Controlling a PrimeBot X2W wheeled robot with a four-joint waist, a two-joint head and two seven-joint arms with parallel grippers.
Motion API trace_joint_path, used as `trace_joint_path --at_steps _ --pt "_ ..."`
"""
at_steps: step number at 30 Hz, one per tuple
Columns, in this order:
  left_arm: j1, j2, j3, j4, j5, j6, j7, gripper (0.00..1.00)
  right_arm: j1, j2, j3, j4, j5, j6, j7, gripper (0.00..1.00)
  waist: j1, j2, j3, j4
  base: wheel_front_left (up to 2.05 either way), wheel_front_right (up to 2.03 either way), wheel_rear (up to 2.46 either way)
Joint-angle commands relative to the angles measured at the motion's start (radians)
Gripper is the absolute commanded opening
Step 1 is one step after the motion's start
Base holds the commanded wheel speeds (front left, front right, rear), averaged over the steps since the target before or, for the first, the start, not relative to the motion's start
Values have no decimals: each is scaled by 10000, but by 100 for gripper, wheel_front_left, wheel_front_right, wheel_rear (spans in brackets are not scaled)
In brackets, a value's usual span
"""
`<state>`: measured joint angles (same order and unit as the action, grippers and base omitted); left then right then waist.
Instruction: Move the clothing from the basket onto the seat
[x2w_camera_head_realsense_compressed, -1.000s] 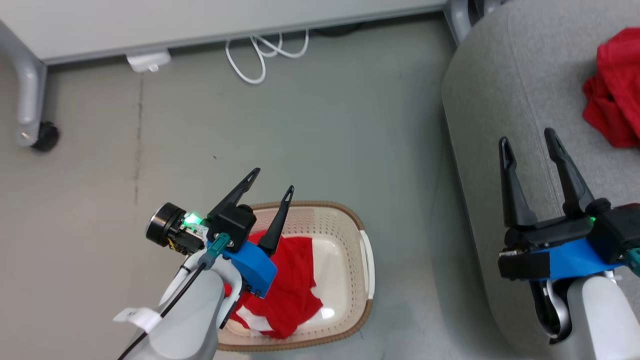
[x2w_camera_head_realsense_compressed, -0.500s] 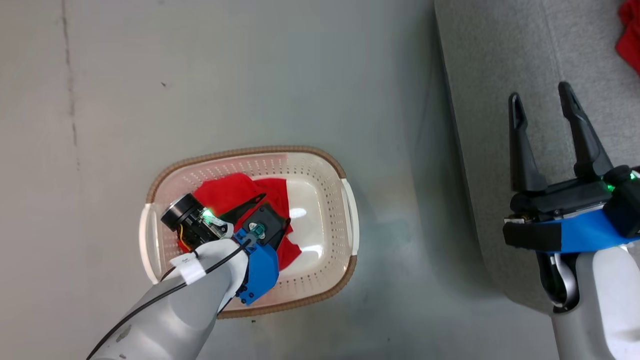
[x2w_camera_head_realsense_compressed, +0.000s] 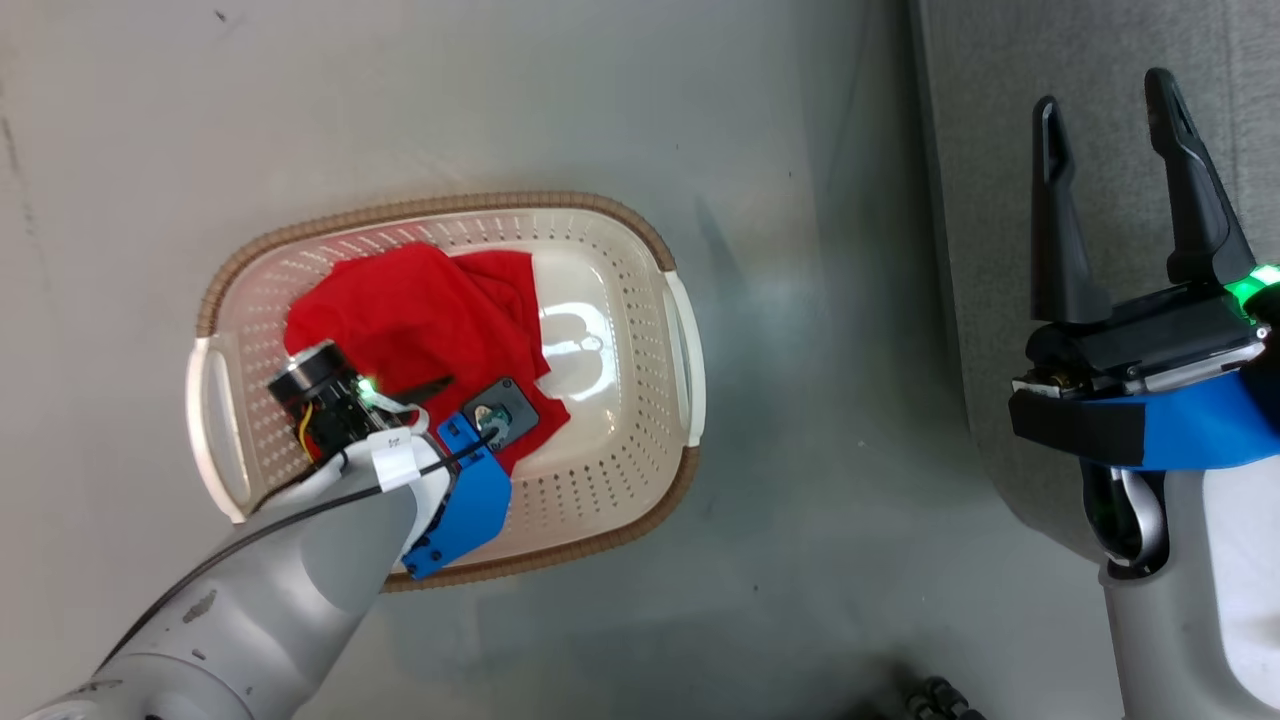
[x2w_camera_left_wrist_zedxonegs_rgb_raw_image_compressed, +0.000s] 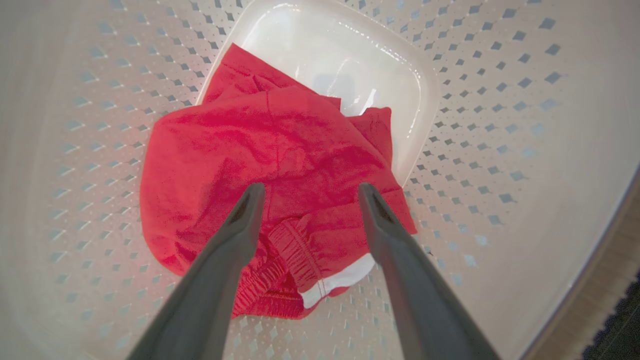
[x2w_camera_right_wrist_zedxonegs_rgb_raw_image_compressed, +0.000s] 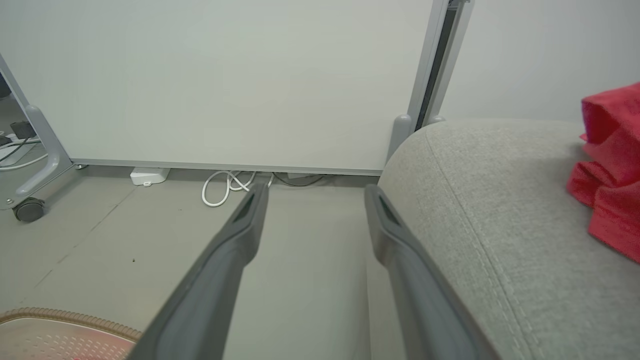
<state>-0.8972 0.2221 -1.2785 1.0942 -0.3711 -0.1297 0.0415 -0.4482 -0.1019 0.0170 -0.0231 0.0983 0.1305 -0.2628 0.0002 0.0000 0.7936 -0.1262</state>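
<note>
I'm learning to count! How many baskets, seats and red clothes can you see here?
Baskets: 1, the basket
Seats: 1, the seat
Red clothes: 2, basket garment and seat garment
Total: 4

I read this as a lab test bay: bare smooth grey floor (x2w_camera_head_realsense_compressed: 500, 90), plain white partition panel (x2w_camera_right_wrist_zedxonegs_rgb_raw_image_compressed: 225, 75) at 12 o'clock on a castered grey metal leg (x2w_camera_right_wrist_zedxonegs_rgb_raw_image_compressed: 47, 150), loose white cable coil (x2w_camera_right_wrist_zedxonegs_rgb_raw_image_compressed: 225, 187) beneath.
</note>
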Motion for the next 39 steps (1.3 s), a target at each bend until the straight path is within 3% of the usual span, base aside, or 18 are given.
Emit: trace_joint_path --at_steps 1,7,16,35,36,37,38,39 --pt "-227 84 -28 -20 103 2 109 100 -168 37 4 -77 3 5 -31 100 -2 0 422 -114 0 0 0" --pt "-319 388 -40 -140 1401 2 1369 100 -421 126 27 -443 19 5 -31 100 -2 0 1224 -259 0 0 0" --pt "-543 794 -42 -149 2412 2 2406 100 -589 267 161 -947 92 5 -31 100 -2 0 2066 -599 0 0 0" --pt "-1316 887 -45 680 2935 17 2197 100 -260 358 -92 -1761 -111 5 -31 100 -2 0 2836 -854 0 0 0" --pt "-1381 863 -42 656 3013 19 2074 82 -243 365 -99 -1772 -116 5 -31 100 -2 0 2842 -853 0 0 0" --pt "-1376 841 -44 706 3073 19 2033 18 -232 371 -105 -1783 -107 5 -31 100 -2 0 2846 -852 0 0 0" --pt "-1309 799 -46 784 3137 17 2048 0 -225 374 -109 -1791 -111 5 -31 100 -2 0 2845 -848 0 0 0" --pt "-1267 765 -46 840 3154 14 2047 0 -233 376 -113 -1788 -118 5 -31 100 -2 0 2842 -840 0 0 0"
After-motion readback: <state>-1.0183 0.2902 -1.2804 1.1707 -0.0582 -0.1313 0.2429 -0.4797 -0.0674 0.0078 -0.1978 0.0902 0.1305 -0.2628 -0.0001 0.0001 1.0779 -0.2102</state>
